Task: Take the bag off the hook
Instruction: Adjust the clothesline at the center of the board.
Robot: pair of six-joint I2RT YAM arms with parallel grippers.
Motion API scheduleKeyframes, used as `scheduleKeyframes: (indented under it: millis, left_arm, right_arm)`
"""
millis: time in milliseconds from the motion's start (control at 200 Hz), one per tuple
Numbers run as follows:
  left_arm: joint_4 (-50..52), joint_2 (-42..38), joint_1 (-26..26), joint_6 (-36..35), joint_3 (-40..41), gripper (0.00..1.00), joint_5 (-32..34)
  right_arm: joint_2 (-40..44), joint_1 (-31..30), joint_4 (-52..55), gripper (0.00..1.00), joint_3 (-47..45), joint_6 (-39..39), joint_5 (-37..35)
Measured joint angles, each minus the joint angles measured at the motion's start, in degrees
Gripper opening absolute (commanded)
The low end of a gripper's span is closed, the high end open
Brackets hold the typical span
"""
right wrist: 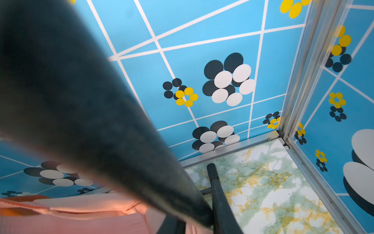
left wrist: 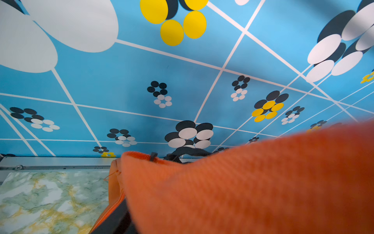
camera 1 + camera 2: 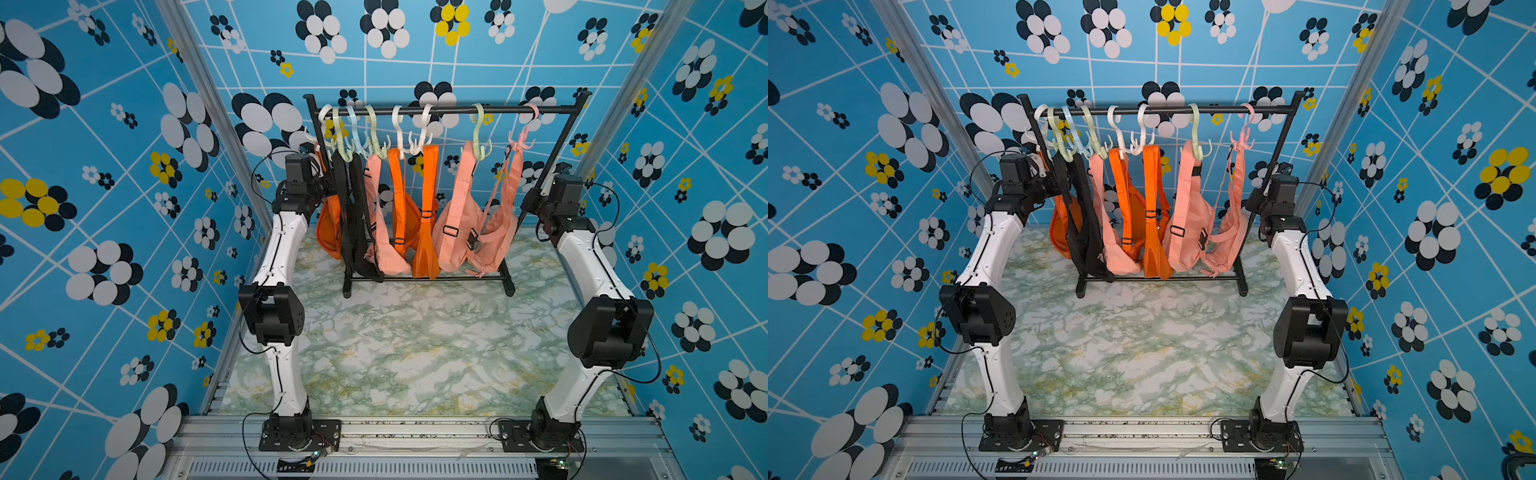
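A black rack [image 3: 457, 110] carries several plastic hooks with orange, black and pink bags. The leftmost orange bag [image 3: 328, 226] [image 3: 1059, 230] hangs below the white hook [image 3: 324, 114] at the rack's left end. My left gripper [image 3: 324, 185] [image 3: 1046, 185] is pushed in against this bag beside the left post. In the left wrist view the bag's orange fabric [image 2: 242, 182] covers the jaws, so their state is hidden. My right gripper [image 3: 532, 201] [image 3: 1256, 201] sits on the rack's right post [image 1: 101, 121], which runs blurred straight into the jaws.
A black bag [image 3: 357, 232], pink bags [image 3: 457, 224] [image 1: 81, 212] and further orange bags [image 3: 426, 232] hang close together along the bar. The rack's foot [image 1: 218, 198] stands on the marble tabletop [image 3: 415, 353]. Patterned blue walls [image 3: 124, 208] close in on three sides.
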State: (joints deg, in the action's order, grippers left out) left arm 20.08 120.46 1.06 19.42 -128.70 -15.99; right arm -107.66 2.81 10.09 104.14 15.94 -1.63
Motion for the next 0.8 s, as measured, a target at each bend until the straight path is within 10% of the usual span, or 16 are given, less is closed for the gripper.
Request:
scheduleKeyframes:
  millis: [260, 410, 630, 805]
  left_arm:
    - [0.1, 0.3, -1.2, 1.1, -0.7, 1.00, 0.0]
    - [0.2, -0.8, -1.6, 0.9, 0.6, 0.99, -0.2]
    - [-0.9, -11.9, -1.6, 0.7, 15.2, 0.99, 0.9]
    - [-3.7, -24.0, -1.6, 0.8, 28.0, 0.99, 1.9]
  right_arm:
    - [-5.0, -2.3, 1.5, 0.31, 6.8, 1.1, -0.1]
    - [-4.6, -2.7, 0.5, 0.73, 5.4, 3.5, 0.8]
    - [-1.7, -3.9, 2.2, 0.99, 0.6, 4.3, 0.2]
    - [5.9, -4.1, 3.0, 0.99, -7.1, 3.6, -0.9]
